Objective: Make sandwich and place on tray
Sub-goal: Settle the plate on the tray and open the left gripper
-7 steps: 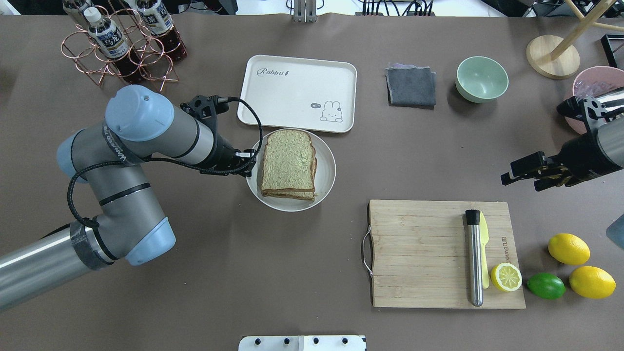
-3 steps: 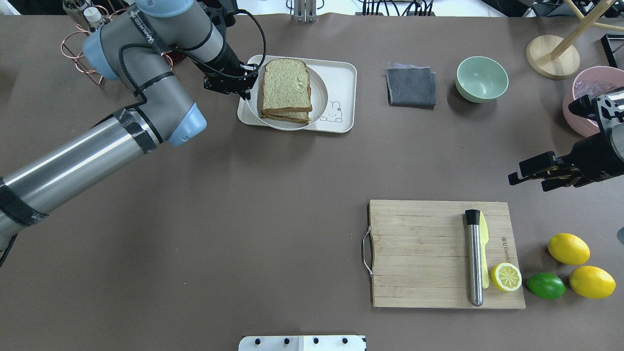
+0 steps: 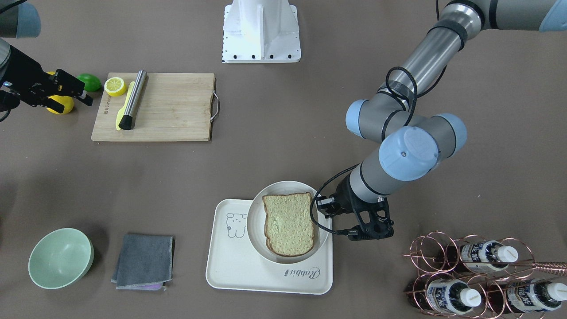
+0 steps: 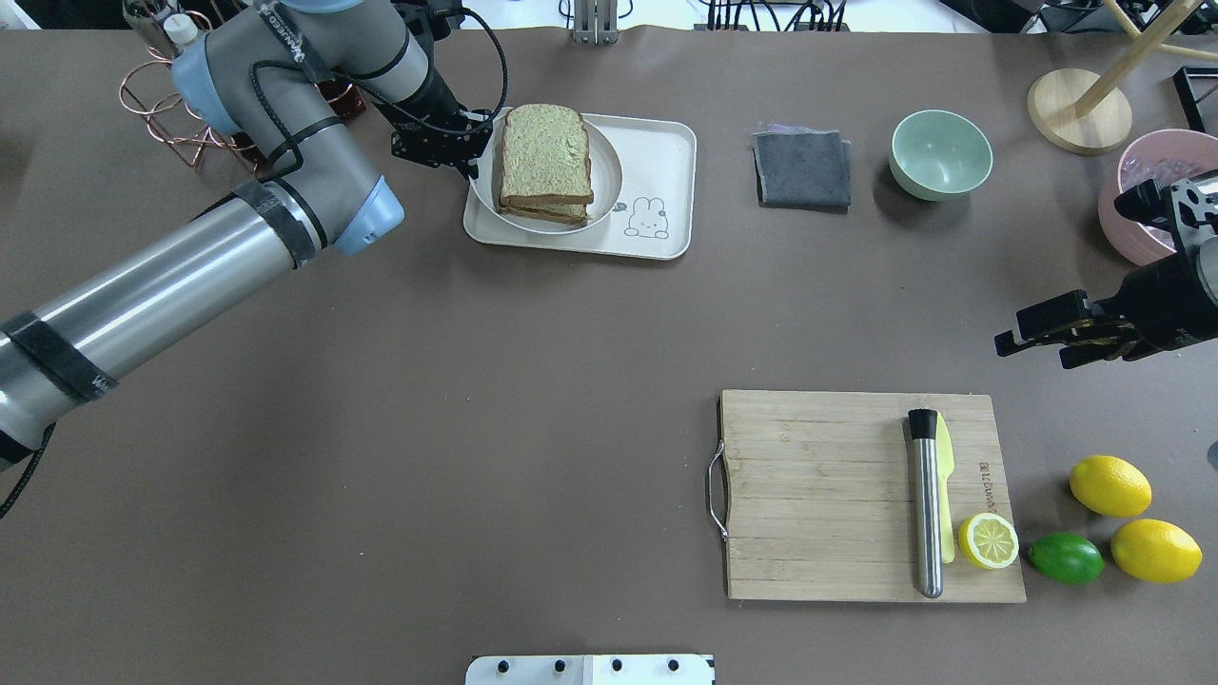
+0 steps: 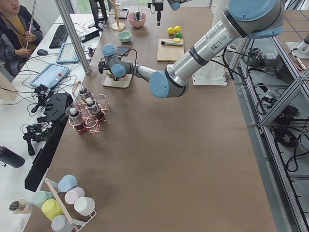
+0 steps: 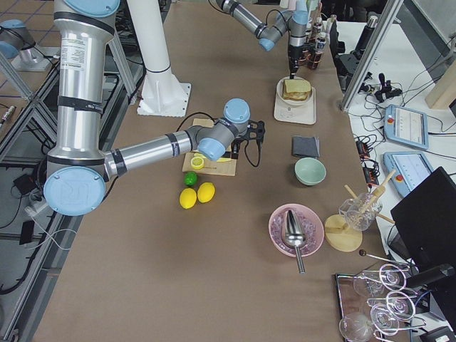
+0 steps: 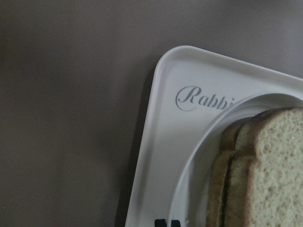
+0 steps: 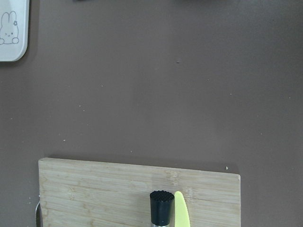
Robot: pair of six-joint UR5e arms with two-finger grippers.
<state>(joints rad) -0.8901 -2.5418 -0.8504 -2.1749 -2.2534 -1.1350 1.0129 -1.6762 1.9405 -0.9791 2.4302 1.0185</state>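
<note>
One plate (image 4: pixel 605 179) under sandwich (image 4: pixel 543 152), cloth (image 4: pixel 802 169) beside tray (image 4: pixel 658 150)

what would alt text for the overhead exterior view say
The left gripper grips the left rim of a round white plate carrying the sandwich, over the cream tray near the view's top. The right gripper hangs at the right edge, beyond a wooden cutting board.
</note>
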